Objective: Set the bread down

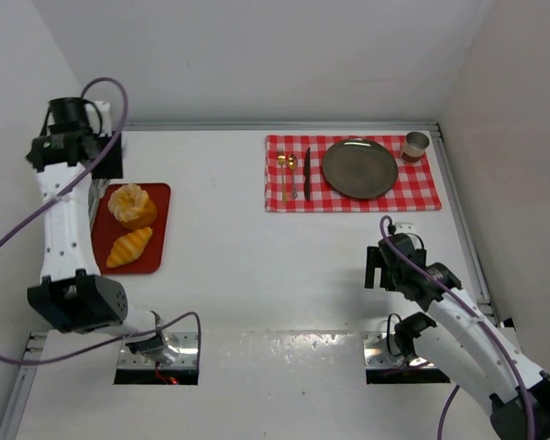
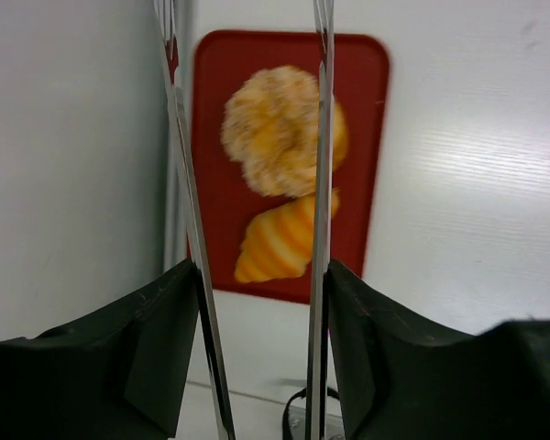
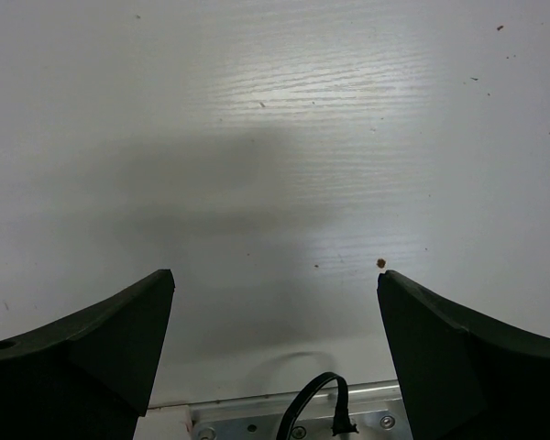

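Observation:
The bread lies on a red tray at the left of the table: a round ruffled bun and, nearer to me, a ridged croissant. My left gripper hangs high over the tray's far end. It is shut on a pair of metal tongs, whose two thin blades stand apart. In the left wrist view the bun and croissant show between the blades, well below them on the tray. My right gripper is open and holds nothing, low over bare table.
A red-and-white checked placemat lies at the back right. On it are a dark round plate, a small cup, a dark knife and gold cutlery. White walls close in the table's sides and back.

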Available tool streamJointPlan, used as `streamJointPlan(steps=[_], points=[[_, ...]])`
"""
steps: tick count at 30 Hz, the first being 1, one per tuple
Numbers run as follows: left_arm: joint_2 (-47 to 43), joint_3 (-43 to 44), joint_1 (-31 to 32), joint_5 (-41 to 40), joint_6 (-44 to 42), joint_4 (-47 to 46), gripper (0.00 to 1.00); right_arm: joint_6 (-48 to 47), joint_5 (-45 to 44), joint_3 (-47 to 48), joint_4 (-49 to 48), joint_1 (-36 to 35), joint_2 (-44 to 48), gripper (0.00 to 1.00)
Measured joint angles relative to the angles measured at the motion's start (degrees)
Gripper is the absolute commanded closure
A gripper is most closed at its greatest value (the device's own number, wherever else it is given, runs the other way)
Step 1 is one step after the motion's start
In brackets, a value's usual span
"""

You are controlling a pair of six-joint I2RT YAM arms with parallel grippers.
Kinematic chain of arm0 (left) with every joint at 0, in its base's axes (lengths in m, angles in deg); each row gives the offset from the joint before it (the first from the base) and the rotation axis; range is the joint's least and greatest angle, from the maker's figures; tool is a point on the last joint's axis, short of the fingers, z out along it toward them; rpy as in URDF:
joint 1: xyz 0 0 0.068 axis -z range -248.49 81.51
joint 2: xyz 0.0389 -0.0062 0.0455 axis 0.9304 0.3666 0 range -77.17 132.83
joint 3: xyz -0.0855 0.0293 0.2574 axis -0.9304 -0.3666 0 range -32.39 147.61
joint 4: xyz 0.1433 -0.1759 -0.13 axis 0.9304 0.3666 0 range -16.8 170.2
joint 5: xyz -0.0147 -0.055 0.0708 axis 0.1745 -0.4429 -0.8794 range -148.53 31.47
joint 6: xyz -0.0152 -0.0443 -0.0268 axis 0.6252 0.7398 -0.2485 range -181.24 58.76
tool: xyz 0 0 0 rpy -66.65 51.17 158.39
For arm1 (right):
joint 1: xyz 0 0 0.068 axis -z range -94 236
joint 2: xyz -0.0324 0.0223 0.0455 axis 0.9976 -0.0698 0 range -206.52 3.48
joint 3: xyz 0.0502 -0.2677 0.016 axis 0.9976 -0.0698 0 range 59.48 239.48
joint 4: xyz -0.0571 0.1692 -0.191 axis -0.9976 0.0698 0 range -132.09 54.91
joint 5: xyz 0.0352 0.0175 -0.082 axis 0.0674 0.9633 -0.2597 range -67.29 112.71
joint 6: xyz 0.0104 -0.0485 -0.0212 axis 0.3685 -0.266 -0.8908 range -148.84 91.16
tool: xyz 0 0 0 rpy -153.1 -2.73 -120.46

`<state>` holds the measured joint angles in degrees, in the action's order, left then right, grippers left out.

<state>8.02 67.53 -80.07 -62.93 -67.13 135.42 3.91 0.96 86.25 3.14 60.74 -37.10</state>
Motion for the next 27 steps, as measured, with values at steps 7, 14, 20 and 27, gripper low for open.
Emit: streamJointPlan(steps=[7, 14, 20, 27], points=[[-5.6, -7.65, -14.21, 3.02, -3.3, 2.38, 0.4, -0.24, 1.95, -0.55, -0.61, 0.0, -0.74, 0.08], [-2.6, -12.13, -21.22, 11.17, -5.07, 3.26, 0.4, -1.75, 3.48, -0.48, -1.31, 0.0, -2.49, 0.08], [-2.4, -13.6, -22.34, 16.11, -6.05, 2.03, 0.39, -2.19, 4.15, 0.28, -1.31, 0.0, -3.06, 0.09], [1.09, -16.0, -25.29, 18.91, -6.47, 0.13, 0.39, -2.12, 4.39, 0.37, -1.14, 0.0, -2.36, 0.09]])
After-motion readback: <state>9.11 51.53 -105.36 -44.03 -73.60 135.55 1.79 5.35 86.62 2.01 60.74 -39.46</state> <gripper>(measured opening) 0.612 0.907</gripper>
